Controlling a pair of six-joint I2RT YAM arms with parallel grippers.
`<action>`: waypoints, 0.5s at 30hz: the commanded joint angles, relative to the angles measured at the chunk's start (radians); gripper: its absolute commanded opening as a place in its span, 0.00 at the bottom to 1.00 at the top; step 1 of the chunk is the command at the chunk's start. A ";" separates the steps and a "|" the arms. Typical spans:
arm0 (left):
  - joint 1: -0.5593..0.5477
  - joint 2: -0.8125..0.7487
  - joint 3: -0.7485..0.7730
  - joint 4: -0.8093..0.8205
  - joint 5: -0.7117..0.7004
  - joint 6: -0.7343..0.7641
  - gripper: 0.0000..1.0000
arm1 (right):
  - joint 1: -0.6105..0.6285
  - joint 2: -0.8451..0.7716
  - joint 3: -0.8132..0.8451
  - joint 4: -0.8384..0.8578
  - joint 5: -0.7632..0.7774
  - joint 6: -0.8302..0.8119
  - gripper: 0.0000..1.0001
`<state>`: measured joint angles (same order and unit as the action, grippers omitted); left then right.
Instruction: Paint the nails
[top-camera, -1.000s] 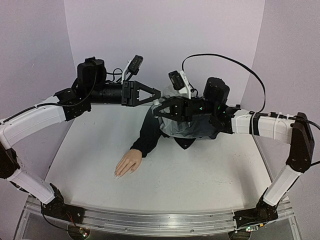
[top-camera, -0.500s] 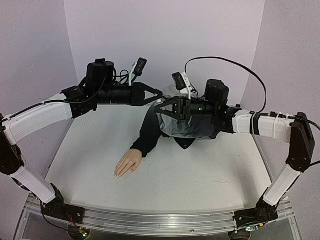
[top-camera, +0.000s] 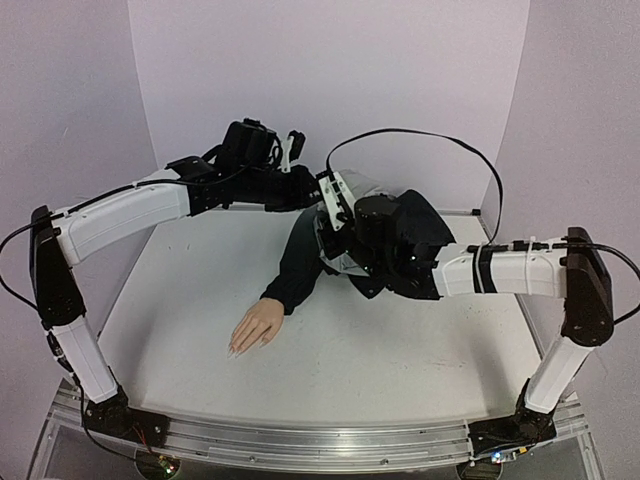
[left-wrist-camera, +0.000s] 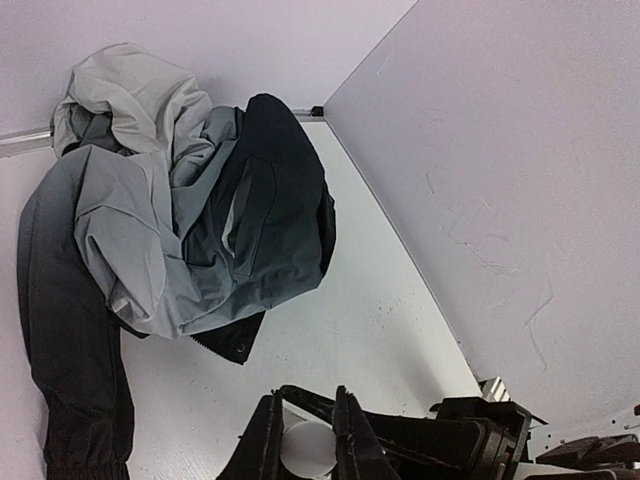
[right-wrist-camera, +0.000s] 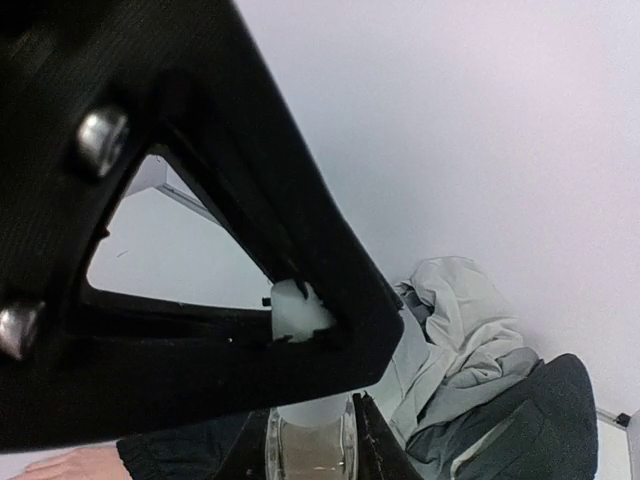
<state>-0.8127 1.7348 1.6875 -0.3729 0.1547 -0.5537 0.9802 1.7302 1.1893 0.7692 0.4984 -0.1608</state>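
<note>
A flesh-coloured mannequin hand (top-camera: 256, 327) lies palm down on the table, its pale nails (top-camera: 234, 350) pointing to the near left and a dark sleeve (top-camera: 297, 262) running back from the wrist. Above the sleeve the two grippers meet. My right gripper (right-wrist-camera: 312, 410) is shut on a small glass bottle (right-wrist-camera: 308, 448) with beige contents. My left gripper (left-wrist-camera: 306, 402) is shut on the bottle's white cap (left-wrist-camera: 308, 450). In the top view the left gripper (top-camera: 318, 192) and right gripper (top-camera: 333, 216) hide the bottle.
A crumpled grey and black jacket (left-wrist-camera: 190, 230) lies at the back of the table, joined to the sleeve. Pale walls (top-camera: 330, 80) close in the back and both sides. The table (top-camera: 400, 350) is white, with a metal rail along the near edge.
My left gripper has swung right to the bottle and shut on its cap. The right arm has shifted left and turned its wrist. The mannequin hand has not moved.
</note>
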 joint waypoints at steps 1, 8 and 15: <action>0.019 -0.015 0.053 -0.034 0.030 -0.070 0.00 | -0.020 -0.075 0.029 0.100 -0.078 -0.057 0.00; 0.027 -0.123 -0.042 0.018 0.091 -0.062 0.21 | -0.039 -0.148 0.015 -0.022 -0.459 0.060 0.00; 0.029 -0.274 -0.195 0.128 0.164 -0.035 0.70 | -0.134 -0.225 -0.003 -0.078 -0.996 0.238 0.00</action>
<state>-0.7906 1.5738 1.5528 -0.3504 0.2653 -0.6041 0.9054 1.5963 1.1831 0.6437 -0.1177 -0.0647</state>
